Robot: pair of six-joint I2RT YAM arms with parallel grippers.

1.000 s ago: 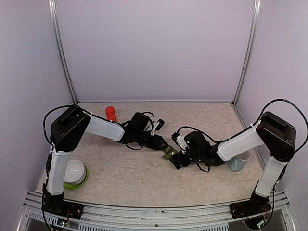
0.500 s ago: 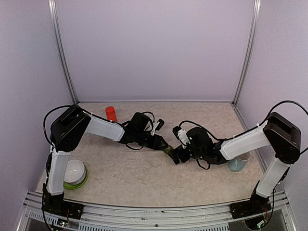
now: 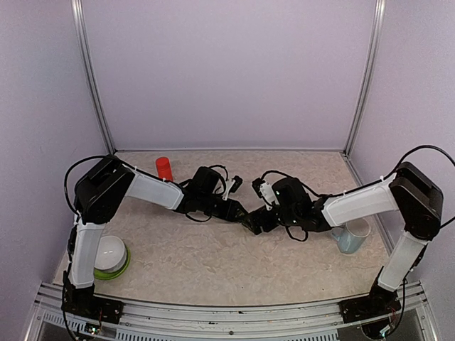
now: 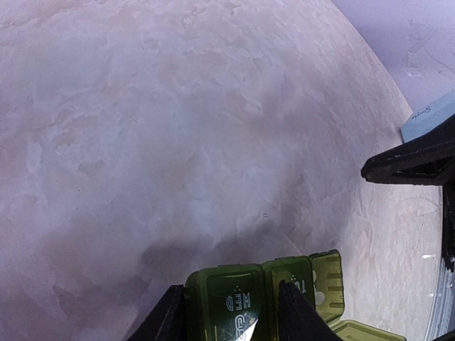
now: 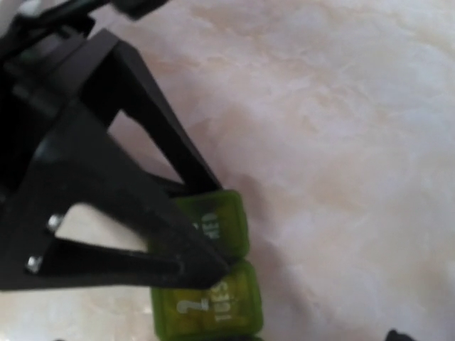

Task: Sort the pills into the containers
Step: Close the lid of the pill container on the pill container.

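Observation:
The containers (image 4: 245, 298), a dark green strip of joined square compartments, sit at the bottom of the left wrist view. My left gripper (image 4: 231, 302) is shut on the compartment marked WED. The end compartment (image 4: 328, 278) has its lid open, and pale round shapes show inside. In the right wrist view the strip (image 5: 213, 305) lies under the left gripper's black fingers (image 5: 128, 234). In the top view my left gripper (image 3: 242, 215) and right gripper (image 3: 261, 219) meet at the table's middle and nearly hide the strip. The right gripper's fingers (image 4: 409, 162) look spread, beside the strip.
An orange-red bottle (image 3: 164, 168) stands at the back left. A white bowl on a green plate (image 3: 110, 256) is at the front left. A pale blue mug (image 3: 352, 237) stands at the right, behind the right arm.
My right gripper has moved up and left, close to the left gripper. The green strip, visible between them before, is now mostly covered. The left arm has barely moved.

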